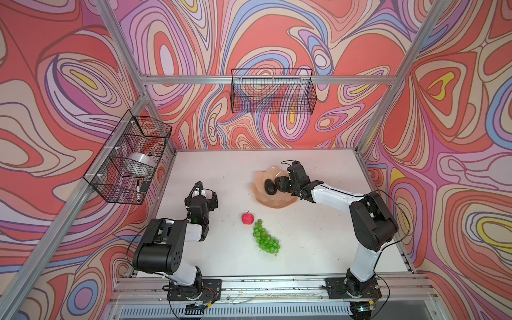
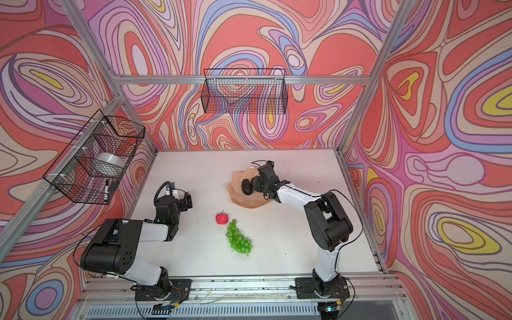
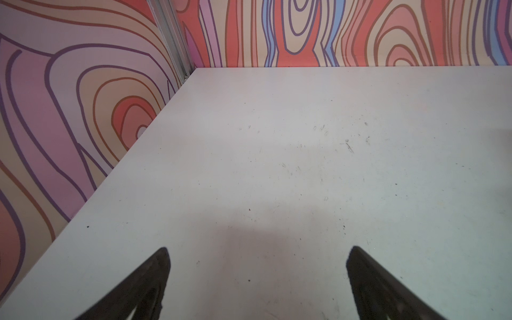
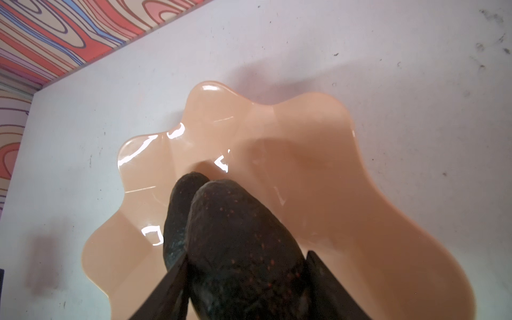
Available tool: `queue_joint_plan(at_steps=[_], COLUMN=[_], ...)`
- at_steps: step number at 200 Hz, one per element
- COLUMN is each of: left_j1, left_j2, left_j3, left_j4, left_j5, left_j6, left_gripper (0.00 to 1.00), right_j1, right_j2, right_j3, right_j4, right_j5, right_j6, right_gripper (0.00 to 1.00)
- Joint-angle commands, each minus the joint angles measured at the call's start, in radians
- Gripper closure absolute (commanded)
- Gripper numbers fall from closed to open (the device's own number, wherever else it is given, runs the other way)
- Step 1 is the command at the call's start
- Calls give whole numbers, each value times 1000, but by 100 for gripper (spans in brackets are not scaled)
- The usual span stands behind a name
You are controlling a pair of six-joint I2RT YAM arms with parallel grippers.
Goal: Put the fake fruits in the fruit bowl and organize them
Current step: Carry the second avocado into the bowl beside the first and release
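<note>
A: What do the right fingers (image 4: pixel 169 288) carry?

B: The held avocado (image 4: pixel 238 249). They stand half closed on it, one finger against each flank of its thick end. The narrow end points out past the fingertips, over the fruit bowl (image 4: pixel 318 171).

A: And the other one?

B: The second avocado (image 4: pixel 178 210) lies in the bowl, just beyond the fingertips and to one side, close against the held one. Whether they touch cannot be told.

A: How will it handle?

B: Likely light and stiff, being a fake. The pebbled skin should give the fingers purchase, but the body tapers, so a grip nearer the narrow end could squirt it out. The thick middle is the place to hold. The bowl looks glossy, so a released fruit may slide toward the low centre.

A: The left fingers (image 3: pixel 144 285)?

B: Spread wide, holding nothing, over bare worktop (image 3: pixel 277 138).

A: What is left?

B: The apple (image 1: pixel 247 218) and grapes (image 1: pixel 265 238) lie just beside each other on the worktop, between the two pairs of fingers and well apart from both. The apple is small and round, so it is best taken across its belly, not by the stem. The grapes look like a loose, floppy bunch. Fingers closing across its thick middle, or on the main stem, would probably lift it whole, though it may dangle.
</note>
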Motion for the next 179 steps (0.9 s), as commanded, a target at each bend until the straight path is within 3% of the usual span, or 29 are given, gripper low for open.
queue_joint_plan(at_steps=[1, 30, 99, 154, 179], left_j1=[5, 5, 5, 5, 5], left_j2=[-1, -2, -1, -1, 0], left_j3=[12, 12, 13, 12, 12], left_j4=[7, 7, 7, 7, 7], left_j5=[0, 0, 0, 0, 1], left_j6=[-4, -4, -4, -4, -4], left_gripper=[0, 0, 0, 0, 0], right_j1=[3, 3, 3, 11, 105], right_j2=[41, 65, 6, -44, -106], right_j3=[18, 32, 66, 79, 100], right_j4=[27, 20, -21, -113, -190], right_j5=[30, 34, 45, 86, 178], right_j6=[45, 59, -1, -54, -145], right_gripper=[62, 56, 29, 23, 24])
